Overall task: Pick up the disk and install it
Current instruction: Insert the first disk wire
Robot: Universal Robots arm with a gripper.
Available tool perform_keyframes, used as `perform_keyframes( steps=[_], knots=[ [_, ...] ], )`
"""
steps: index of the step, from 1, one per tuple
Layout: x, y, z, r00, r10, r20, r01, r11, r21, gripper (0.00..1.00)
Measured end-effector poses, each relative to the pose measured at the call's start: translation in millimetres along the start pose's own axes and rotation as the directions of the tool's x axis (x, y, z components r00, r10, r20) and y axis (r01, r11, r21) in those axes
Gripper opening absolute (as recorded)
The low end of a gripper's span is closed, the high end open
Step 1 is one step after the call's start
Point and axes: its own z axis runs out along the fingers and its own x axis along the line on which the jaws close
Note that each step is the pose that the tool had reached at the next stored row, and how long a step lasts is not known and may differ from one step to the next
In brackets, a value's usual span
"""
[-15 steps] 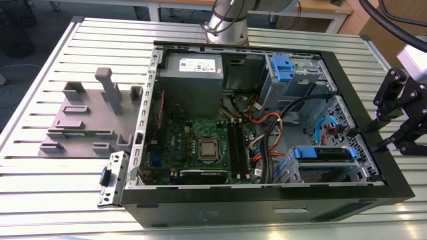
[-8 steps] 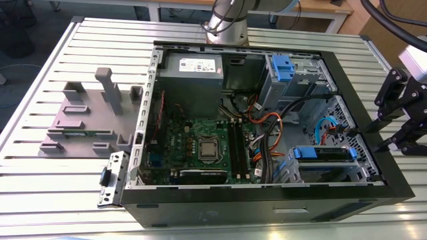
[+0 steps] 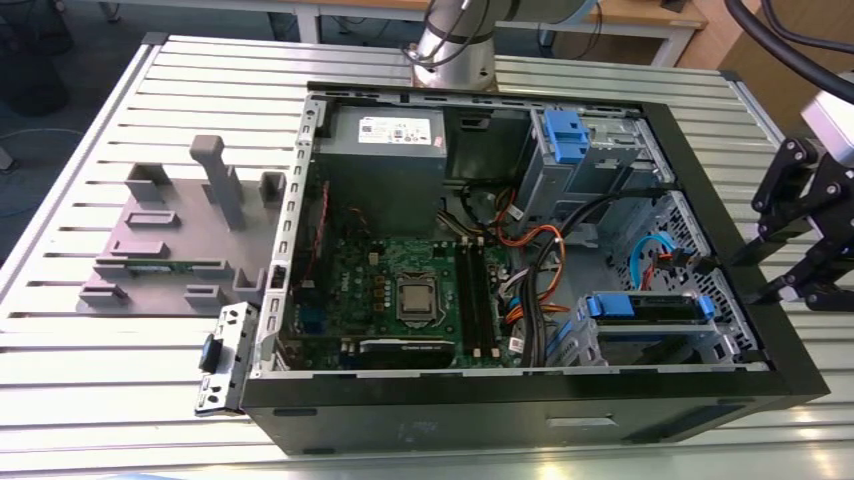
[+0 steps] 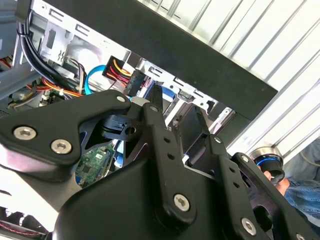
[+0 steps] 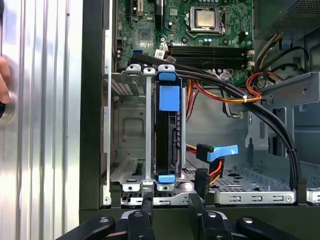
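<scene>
The disk (image 3: 647, 305) sits on edge in a slot of the metal drive cage (image 3: 667, 345), inside the open computer case, at the exterior view's right. In the first wrist view the disk (image 5: 167, 135) shows as a dark slab with blue bracket pieces at both ends. My gripper (image 3: 741, 280) hovers over the case's right wall, just outside the cage. It is open, and its black fingers (image 5: 146, 206) stand apart with nothing between them. In the second wrist view the fingers (image 4: 156, 102) point toward the cage.
A loose cable plug with a blue tab (image 5: 220, 151) and orange, black and yellow cables (image 5: 225, 95) lie beside the cage. The motherboard (image 3: 400, 290) and a grey metal box (image 3: 387, 130) fill the case. A grey fixture (image 3: 174, 240) stands on the slatted table. A person's hand (image 5: 2, 80) is near.
</scene>
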Motion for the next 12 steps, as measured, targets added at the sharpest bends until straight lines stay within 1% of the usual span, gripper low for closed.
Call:
perform_keyframes(
  steps=[12],
  knots=[
    [-0.1, -2.7, 0.5, 1.0000, 0.000, 0.0000, 0.000, 1.0000, 0.0000, 0.42]
  ],
)
